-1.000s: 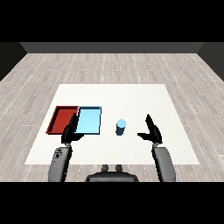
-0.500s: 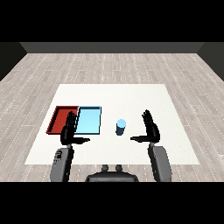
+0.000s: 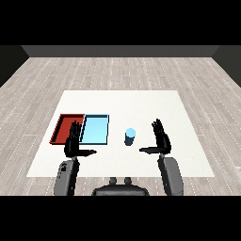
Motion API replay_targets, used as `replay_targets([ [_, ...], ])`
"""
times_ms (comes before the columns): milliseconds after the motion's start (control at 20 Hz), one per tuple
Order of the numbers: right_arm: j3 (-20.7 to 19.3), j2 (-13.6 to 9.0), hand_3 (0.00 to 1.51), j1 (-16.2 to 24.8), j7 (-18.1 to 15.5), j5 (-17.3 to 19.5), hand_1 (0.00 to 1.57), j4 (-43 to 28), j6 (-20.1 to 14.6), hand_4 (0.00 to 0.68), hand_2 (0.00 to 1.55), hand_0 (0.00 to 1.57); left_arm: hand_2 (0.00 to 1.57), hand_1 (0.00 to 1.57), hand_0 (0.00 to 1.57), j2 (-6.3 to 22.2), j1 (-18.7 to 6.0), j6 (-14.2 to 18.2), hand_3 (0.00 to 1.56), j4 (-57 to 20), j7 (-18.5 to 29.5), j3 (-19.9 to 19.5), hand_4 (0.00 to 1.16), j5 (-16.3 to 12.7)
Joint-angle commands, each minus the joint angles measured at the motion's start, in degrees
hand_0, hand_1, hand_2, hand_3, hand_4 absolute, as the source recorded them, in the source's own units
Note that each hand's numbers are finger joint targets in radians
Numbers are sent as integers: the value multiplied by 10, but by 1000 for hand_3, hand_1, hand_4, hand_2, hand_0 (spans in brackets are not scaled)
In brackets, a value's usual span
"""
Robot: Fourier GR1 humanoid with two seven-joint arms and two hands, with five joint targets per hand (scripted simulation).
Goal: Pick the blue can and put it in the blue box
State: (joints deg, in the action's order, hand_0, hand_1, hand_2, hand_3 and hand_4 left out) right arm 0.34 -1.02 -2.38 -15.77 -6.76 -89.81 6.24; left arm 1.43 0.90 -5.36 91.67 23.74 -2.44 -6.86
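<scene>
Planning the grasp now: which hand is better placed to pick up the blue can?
The right hand. It is open just right of the blue can, thumb pointing toward it. The left hand sits farther away, in front of the red tray.

Two grey forearms (image 3: 66,176) — each ending in a black robot hand (image 3: 73,142).
</scene>
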Motion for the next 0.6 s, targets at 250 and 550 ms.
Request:
replay_targets([
  [250,-18,-7,0,-11,52,-37,0,3,5,0,0,0,0,0,0,10,-25,-1,0,-53,32,-12,0,-2],
  [550,-9,2,0,-1,18,-37,0,51,6,0,0,0,0,0,0,11,-4,-11,0,-35,31,-2,0,-9],
])
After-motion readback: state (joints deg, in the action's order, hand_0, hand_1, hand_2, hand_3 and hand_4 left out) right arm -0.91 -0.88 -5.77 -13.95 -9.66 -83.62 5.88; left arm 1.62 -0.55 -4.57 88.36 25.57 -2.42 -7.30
